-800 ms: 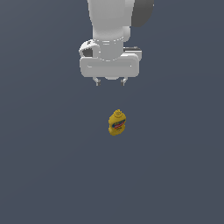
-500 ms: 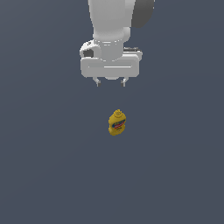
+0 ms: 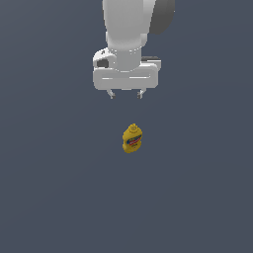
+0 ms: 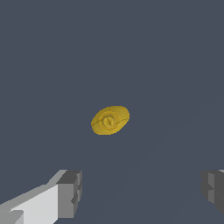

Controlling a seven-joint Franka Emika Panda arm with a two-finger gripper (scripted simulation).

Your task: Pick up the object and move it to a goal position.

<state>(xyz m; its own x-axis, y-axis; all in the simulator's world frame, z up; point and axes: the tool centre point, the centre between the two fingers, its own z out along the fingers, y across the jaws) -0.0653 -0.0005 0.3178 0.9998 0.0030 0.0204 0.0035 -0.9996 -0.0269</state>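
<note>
The bottle (image 3: pixel 132 138) stands upright on the grey floor (image 3: pixel 49 197) where it stood before — yellow, pointed cap, red-and-blue label. Beyond it the gripper (image 3: pixel 126 94) has hardly moved — fingers spread wide, empty, well apart from the bottle.

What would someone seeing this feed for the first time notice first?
The small yellow mustard bottle stands alone on the dark grey floor, the only spot of colour in the exterior view. Above it in that view hangs the big white end effector, open, apart from the bottle and far larger than it. The wrist view looks straight down on the bottle's cap, with a finger at either side of the picture.
</note>
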